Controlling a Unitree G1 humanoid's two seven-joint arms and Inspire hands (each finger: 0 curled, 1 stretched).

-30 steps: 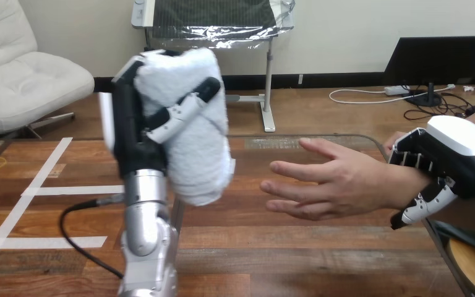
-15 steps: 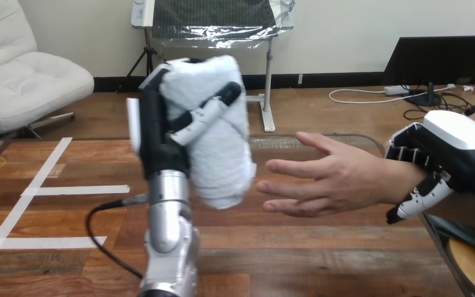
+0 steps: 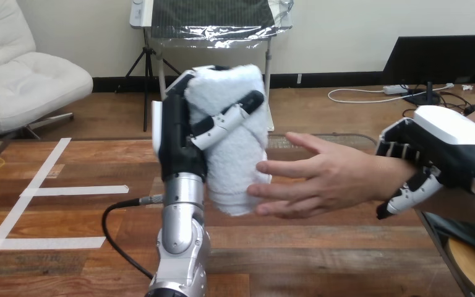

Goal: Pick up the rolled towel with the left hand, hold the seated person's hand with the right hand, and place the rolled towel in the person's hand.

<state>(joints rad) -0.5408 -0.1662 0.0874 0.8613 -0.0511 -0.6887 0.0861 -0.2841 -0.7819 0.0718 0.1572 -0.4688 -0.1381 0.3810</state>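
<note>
Item: rolled towel (image 3: 240, 154), white, upright, raised clear of the counter (image 3: 321, 247) near the view's middle. Holder: left hand (image 3: 176, 136), on a silver forearm rising from the bottom edge; its thumb lies across the front of the towel and clasps it against the fingers behind, with the roll standing out above and below the grip. Item: the person's hand (image 3: 325, 176), entering from the right, flat and outstretched, fingers spread and pointing left. Its fingertips reach the towel's lower right edge and appear to touch it; whether they press on it cannot be told. Holder: right hand (image 3: 436, 148), at the right edge, white shell uppermost, set over the person's wrist. Its fingers (image 3: 394, 143) bend down across the top of the wrist and the thumb points down across the near side, so the wrist is enclosed. Surface: wooden counter, bearing strips of white tape (image 3: 74, 190) at the left, well apart from both hands.
</note>
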